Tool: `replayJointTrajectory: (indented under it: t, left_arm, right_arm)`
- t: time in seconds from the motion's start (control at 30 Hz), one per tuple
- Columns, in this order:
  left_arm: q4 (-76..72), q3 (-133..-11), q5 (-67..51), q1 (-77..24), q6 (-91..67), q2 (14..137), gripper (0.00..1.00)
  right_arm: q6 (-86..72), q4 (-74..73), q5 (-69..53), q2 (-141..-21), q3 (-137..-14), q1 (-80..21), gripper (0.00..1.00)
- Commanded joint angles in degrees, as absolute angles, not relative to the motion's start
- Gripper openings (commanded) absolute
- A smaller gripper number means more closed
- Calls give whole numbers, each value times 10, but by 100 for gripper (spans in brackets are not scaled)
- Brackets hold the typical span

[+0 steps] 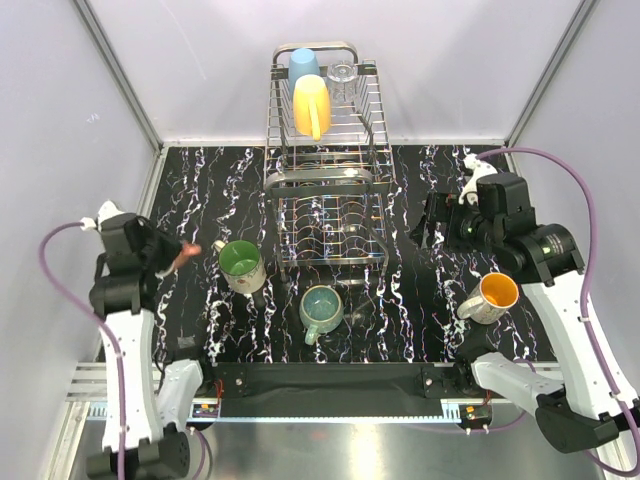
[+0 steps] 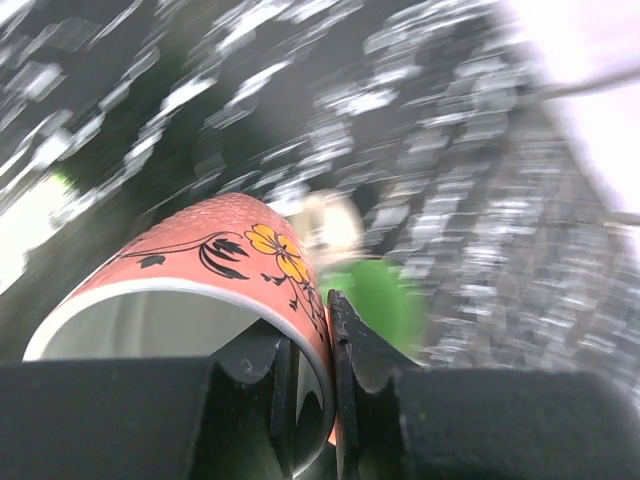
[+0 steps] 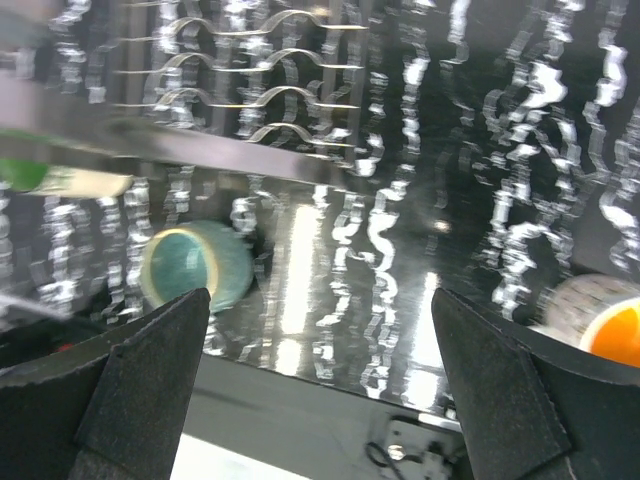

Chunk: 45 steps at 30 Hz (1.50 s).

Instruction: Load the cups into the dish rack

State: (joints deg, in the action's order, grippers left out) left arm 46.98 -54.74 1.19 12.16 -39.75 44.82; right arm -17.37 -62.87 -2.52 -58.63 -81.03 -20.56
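Salmon-pink cup [image 2: 200, 260] sits pinched by its rim in your left end effector [image 2: 312, 340], three cups [image 1: 311, 105] fill the dish rack [image 1: 325, 215] beyond it, while green-lined mug [image 1: 240, 262] and teal mug wait on the bench [image 1: 200, 180], as does orange mug near your wide, empty right end effector [image 3: 320, 295].

Pincer [image 2: 312, 345] on salmon-pink cup [image 2: 195, 245] rim

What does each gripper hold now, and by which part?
The left gripper holds the salmon-pink cup by its rim, one jaw inside and one outside. The right gripper is open and holds nothing.
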Motion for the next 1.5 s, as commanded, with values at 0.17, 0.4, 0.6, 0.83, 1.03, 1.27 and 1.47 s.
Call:
replayJointTrajectory:
  t: [0.17, 0.4, 0.6, 0.83, 1.03, 1.27, 1.47]
  left_arm:
    - [253, -670, -263, 104, -423, 449, 0]
    - [30, -720, -430, 51, -500, 495, 0]
    - [-10, -805, -429, -39, -462, 518, 0]
    - [-72, -834, -415, -112, -464, 525, 0]
    - [-146, -817, -382, -189, -489, 540, 0]
    - [-160, -830, -296, -336, -398, 580, 0]
    - [-108, -882, -235, -440, -281, 622, 0]
  right_arm:
    - [-240, -542, -223, -566, -853, -207, 100]
    - [-292, -483, -289, -548, -856, -207, 100]
    - [-392, -384, -354, -538, -824, -207, 100]
    - [-497, -250, -416, -555, -802, -207, 100]
    - [-554, -166, -433, -574, -825, -207, 96]
    - [-611, -98, -456, -597, -845, -221, 84]
    - [-573, -141, -438, -590, -874, -236, 82]
